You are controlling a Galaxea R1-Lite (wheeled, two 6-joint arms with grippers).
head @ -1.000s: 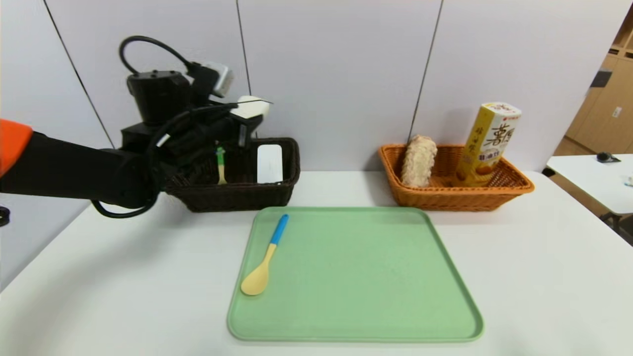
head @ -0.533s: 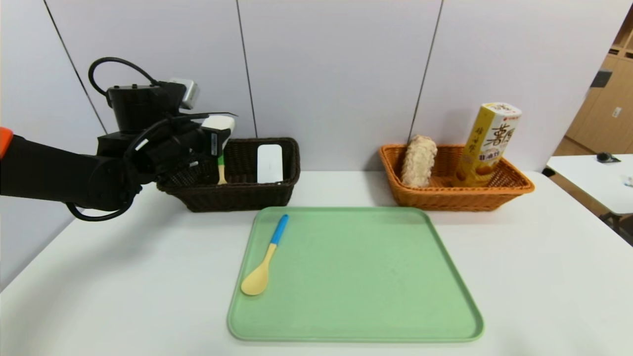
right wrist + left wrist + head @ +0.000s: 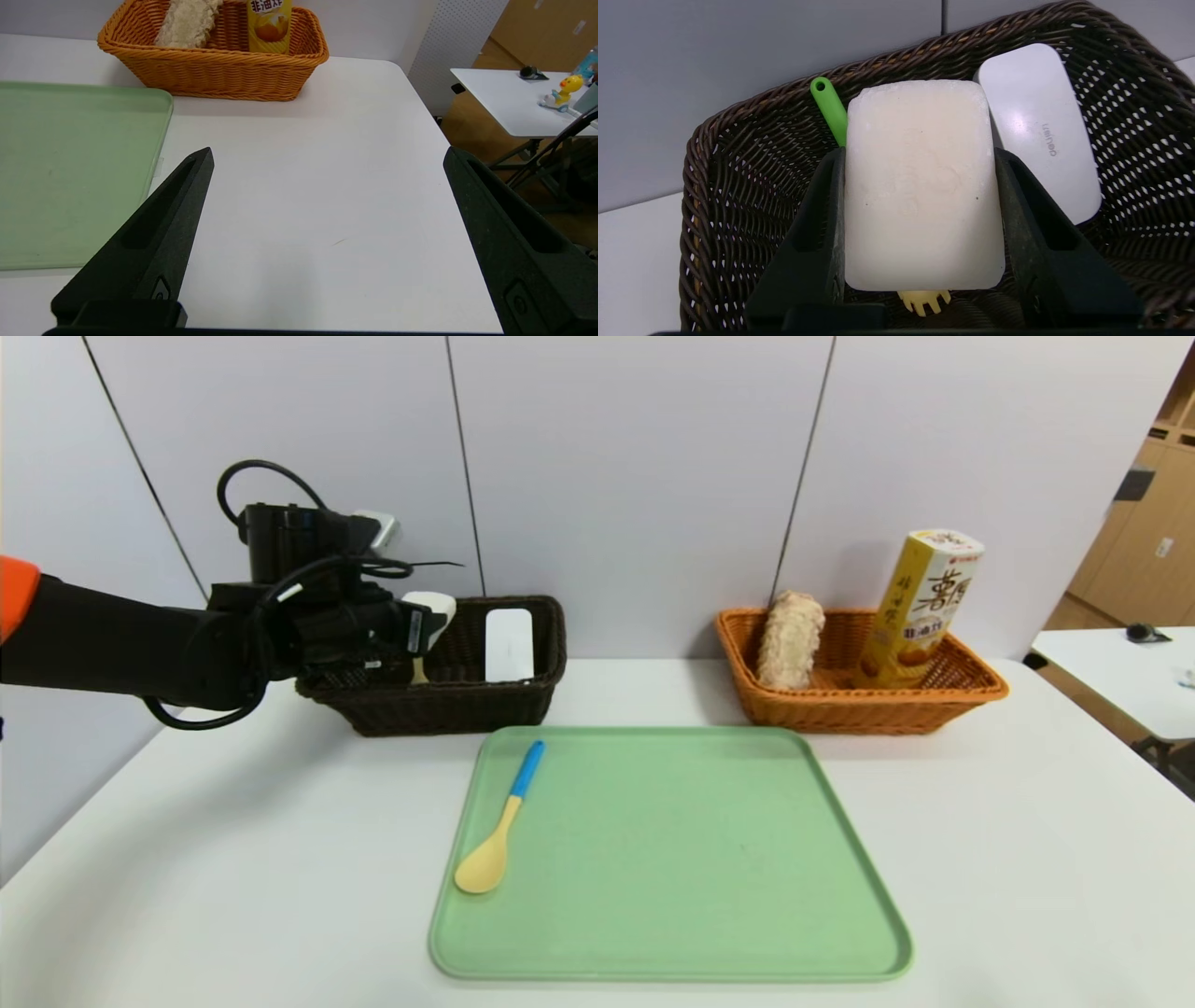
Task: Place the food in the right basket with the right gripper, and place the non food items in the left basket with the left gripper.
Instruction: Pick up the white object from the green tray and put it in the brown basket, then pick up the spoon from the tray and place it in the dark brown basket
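- Now the left gripper [image 3: 920, 196] hangs at the upper left of the head view, over the left end of the dark brown woven basket [image 3: 523, 705], and its jaws pinch a pale cream rectangular bar of soap [image 3: 920, 186] by the two long sides.
- Seen from the left wrist, the bar's long axis runs along the jaws, and the basket floor lies directly under it, so I judge that the release needs only a small descent.
- Under the bar lie a small fork with green handle and yellow tines [image 3: 830, 109] and, beside it, a white flat rounded plastic case [image 3: 1038, 126]; the bar may land on the fork.
- On the light green plastic tray [image 3: 709, 896] at the centre of the white counter [image 3: 1027, 859] a spoon with blue handle and yellow bowl [image 3: 501, 835] waits, nearer to the left arm.
- The orange woven basket [image 3: 840, 709] at the upper right holds a beige puffed roll [image 3: 790, 639] and a yellow snack carton [image 3: 920, 607].
- The right gripper [image 3: 327, 196] is parked low over bare counter, jaws spread wide and holding nothing.
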